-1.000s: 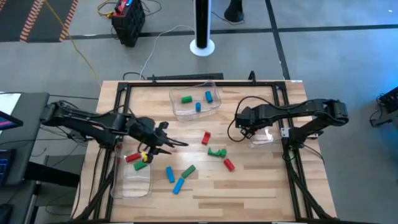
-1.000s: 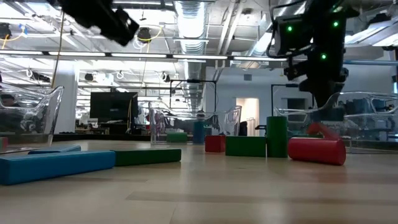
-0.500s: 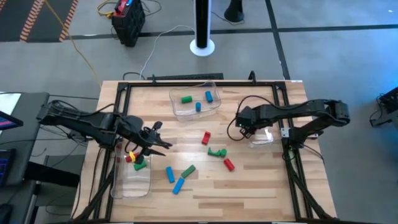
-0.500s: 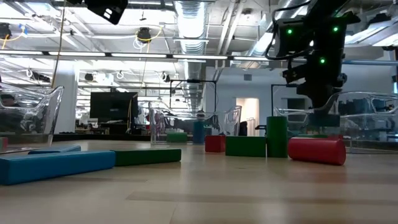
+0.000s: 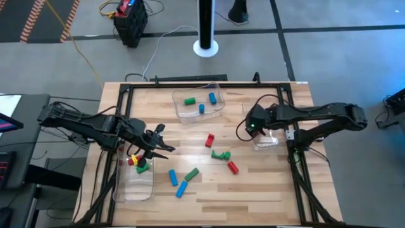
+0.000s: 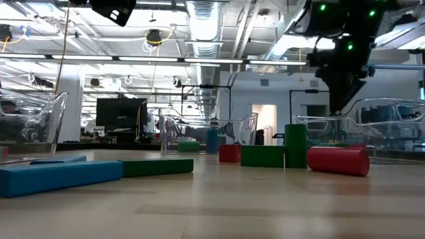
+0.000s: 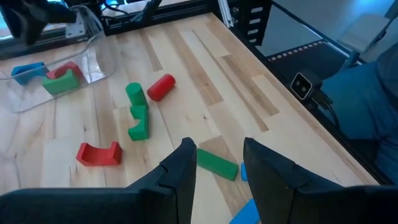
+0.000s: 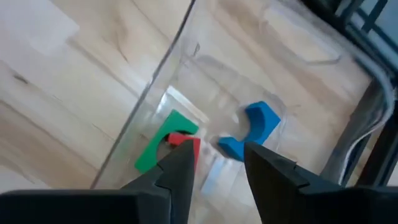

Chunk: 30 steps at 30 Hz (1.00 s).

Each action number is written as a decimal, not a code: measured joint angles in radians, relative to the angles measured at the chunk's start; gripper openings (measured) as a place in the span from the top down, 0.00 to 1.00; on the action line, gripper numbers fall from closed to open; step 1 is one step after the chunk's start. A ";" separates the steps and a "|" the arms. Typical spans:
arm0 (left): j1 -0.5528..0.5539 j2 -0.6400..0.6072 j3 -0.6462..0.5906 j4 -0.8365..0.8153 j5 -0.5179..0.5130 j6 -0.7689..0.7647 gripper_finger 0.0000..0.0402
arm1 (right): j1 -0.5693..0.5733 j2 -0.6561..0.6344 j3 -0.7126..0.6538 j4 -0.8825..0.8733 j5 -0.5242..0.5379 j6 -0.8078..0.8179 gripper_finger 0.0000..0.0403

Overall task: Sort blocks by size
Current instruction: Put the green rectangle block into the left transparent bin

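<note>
Several red, green and blue blocks lie loose mid-table: a red arch (image 5: 209, 140), a green one (image 5: 220, 155), a red cylinder (image 5: 233, 167), a green bar (image 5: 192, 173) and blue bars (image 5: 177, 182). My left gripper (image 5: 163, 140) is open and empty by the left clear tray (image 5: 135, 183), which holds a red (image 5: 131, 161) and a green block (image 5: 142, 168). My right gripper (image 5: 251, 128) is open and empty above the right clear tray (image 5: 273, 144). On the floor of that tray lie a green (image 8: 163, 140), a red (image 8: 186, 144) and a blue arch (image 8: 256, 124).
A third clear tray (image 5: 199, 114) at the far middle holds a green and two blue blocks. A black frame rail (image 5: 190, 84) runs round the tabletop. Bare wood lies along the near edge (image 5: 240, 196).
My left gripper has drawn back a little toward the table's left edge, over the left tray's far end. A red block seen just below my right gripper a second ago now lies in the right tray. My right gripper has risen above that tray.
</note>
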 joint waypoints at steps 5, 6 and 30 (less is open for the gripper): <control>0.000 0.000 0.000 -0.023 0.003 0.000 0.68 | 0.045 -0.042 0.000 0.069 0.015 -0.020 0.58; 0.000 0.000 0.000 -0.026 0.003 0.000 0.68 | 0.057 -0.046 0.000 0.089 0.015 -0.031 0.58; 0.000 0.000 0.000 -0.048 0.004 0.000 0.68 | 0.428 -0.009 0.001 0.630 -0.042 -0.375 0.58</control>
